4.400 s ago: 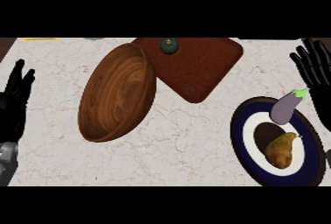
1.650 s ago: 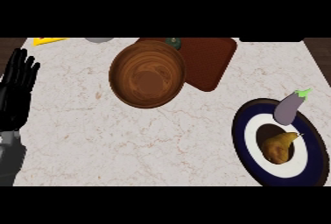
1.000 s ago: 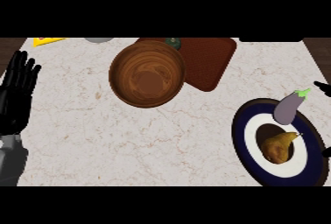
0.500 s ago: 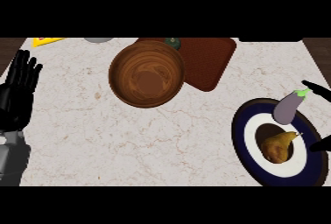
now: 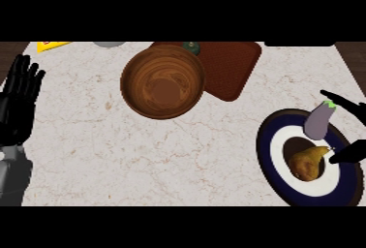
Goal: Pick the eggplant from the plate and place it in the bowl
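I'm looking down on a pale marble counter with faint brown veining. Toward the far side sits a wooden bowl, round and deep, with nothing in it. It overlaps the near left edge of a reddish-brown cutting board that lies tilted behind it. A small dark green object pokes out just past the bowl's far rim; I can't tell what it is. At the far left corner I see a yellow scrap and next to it a grey rounded object, both cut by the edge.

On the right is a dark blue plate with a white ring. The eggplant, pale purple with a green stem, lies on the plate's far right rim. A brown pear-like fruit rests in the plate's centre.

My right hand shows only as black fingers at the right edge: one just beyond the eggplant's stem end, another near the fruit. They sit on either side of the eggplant, spread, not closed on it.

My left hand rests at the left edge, fingers straight and pointing away.
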